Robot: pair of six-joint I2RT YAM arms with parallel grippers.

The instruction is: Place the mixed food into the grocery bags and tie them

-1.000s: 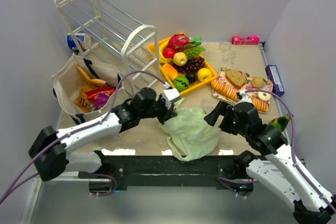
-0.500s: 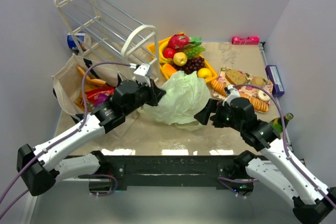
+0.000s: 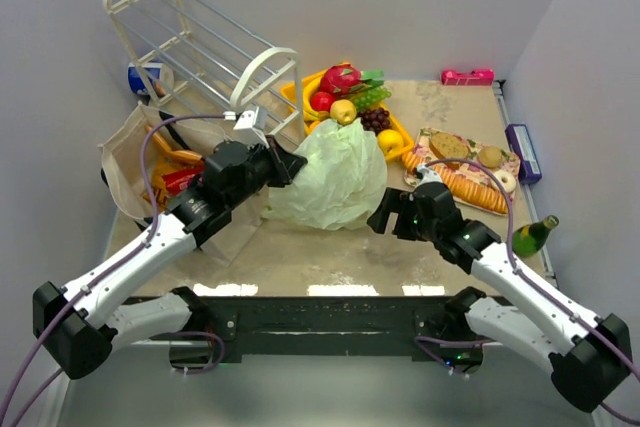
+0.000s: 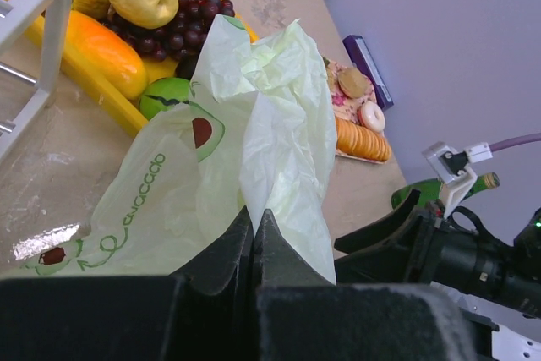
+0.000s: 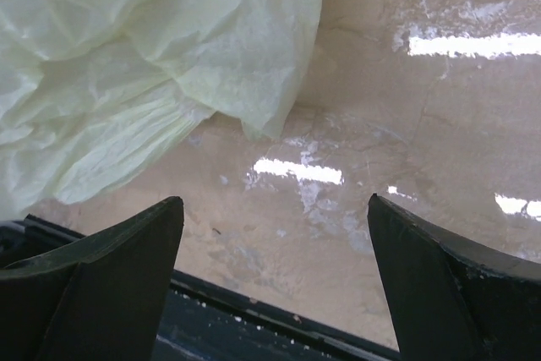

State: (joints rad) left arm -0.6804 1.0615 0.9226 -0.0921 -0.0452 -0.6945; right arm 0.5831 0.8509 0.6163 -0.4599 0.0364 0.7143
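The green bag (image 3: 325, 179) hangs bunched over mid-table, just before the tray (image 3: 291, 91), pinched tight in the left gripper (image 4: 256, 230). A second ago it lay flat by the near edge. Its print (image 4: 139, 185) reads "avocado". The right gripper (image 5: 275, 251) gapes beside it, holding nothing. The tote (image 3: 122, 162) stands at left.

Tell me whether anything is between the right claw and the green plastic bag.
Nothing visible is. The right claw is open and faces the pale-green plastic bag, with only bare table showing between its fingers and the bag's hanging edge. The left claw is shut on the bag from the other side.
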